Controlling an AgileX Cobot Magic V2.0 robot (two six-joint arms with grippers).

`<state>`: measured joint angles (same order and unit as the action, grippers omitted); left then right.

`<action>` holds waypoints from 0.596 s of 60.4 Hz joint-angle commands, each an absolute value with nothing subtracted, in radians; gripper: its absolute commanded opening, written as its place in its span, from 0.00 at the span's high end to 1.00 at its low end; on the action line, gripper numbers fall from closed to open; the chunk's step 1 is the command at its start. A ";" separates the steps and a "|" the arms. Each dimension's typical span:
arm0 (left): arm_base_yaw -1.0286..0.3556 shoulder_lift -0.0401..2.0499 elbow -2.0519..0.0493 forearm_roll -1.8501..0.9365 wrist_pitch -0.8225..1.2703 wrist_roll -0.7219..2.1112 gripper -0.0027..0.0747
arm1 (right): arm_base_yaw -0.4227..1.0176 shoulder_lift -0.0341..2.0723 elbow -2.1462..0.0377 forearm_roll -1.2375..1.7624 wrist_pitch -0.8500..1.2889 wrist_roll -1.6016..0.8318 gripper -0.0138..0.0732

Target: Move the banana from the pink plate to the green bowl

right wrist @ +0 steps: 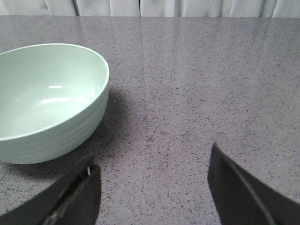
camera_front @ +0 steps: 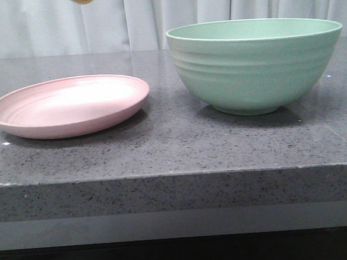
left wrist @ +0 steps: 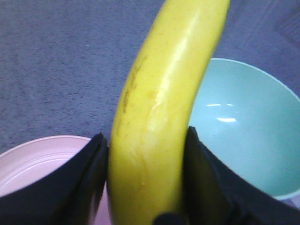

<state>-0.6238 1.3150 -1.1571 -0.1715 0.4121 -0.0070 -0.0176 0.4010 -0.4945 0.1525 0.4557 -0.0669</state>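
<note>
Gripping the banana between its two black fingers, the left gripper is closed on the fruit, which fills the centre of the left wrist frame from the bottom edge to the top. In the front frame we see only a small yellow sliver of it at the very top edge, left of centre, high above the table and roughly over the pink plate.

We count one plate and one bowl. The pink plate sits on the left of the front frame and holds nothing; in the left wrist frame its rim peeks out at the lower left, behind the finger. The green bowl stands on the right of the front frame, well apart from the plate. We see its inside in both wrist frames, at the right of the left wrist frame and at the left of the right wrist frame, and it holds nothing.

The right gripper shows at the bottom of its frame, its two dark fingers spread wide with bare speckled grey table between them, holding nothing. A pale curtain hangs across the top of the front frame.

We count one banana, one plate, one bowl, two grippers.
</note>
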 commanded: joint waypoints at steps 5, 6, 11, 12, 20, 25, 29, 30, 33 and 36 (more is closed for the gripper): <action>-0.732 1.275 -1.195 -0.200 0.336 -0.019 0.65 | -0.023 0.415 -0.529 0.239 0.383 -0.075 0.26; -0.746 1.275 -1.195 -0.200 0.336 -0.019 0.65 | -0.023 0.415 -0.529 0.250 0.381 -0.075 0.26; -0.792 1.275 -1.195 -0.200 0.336 -0.019 0.65 | -0.018 0.415 -0.529 0.314 0.370 -0.075 0.26; -0.798 1.275 -1.195 -0.200 0.336 -0.019 0.65 | -0.015 0.415 -0.530 0.335 0.368 -0.075 0.26; -0.831 1.275 -1.195 -0.200 0.338 -0.019 0.65 | 0.012 0.416 -0.539 0.506 0.345 -0.075 0.26; -0.831 1.275 -1.195 -0.200 0.339 -0.019 0.65 | 0.038 0.434 -0.561 0.580 0.340 -0.080 0.26; -0.831 1.275 -1.195 -0.200 0.339 -0.019 0.65 | 0.065 0.457 -0.580 0.622 0.335 -0.083 0.26; -0.831 1.275 -1.195 -0.200 0.339 -0.019 0.65 | 0.074 0.467 -0.589 0.630 0.335 -0.083 0.26; -0.831 1.275 -1.195 -0.200 0.339 -0.019 0.65 | 0.092 0.493 -0.611 0.652 0.334 -0.083 0.25; -0.831 1.275 -1.195 -0.200 0.339 -0.019 0.65 | 0.115 0.533 -0.635 0.673 0.332 -0.083 0.25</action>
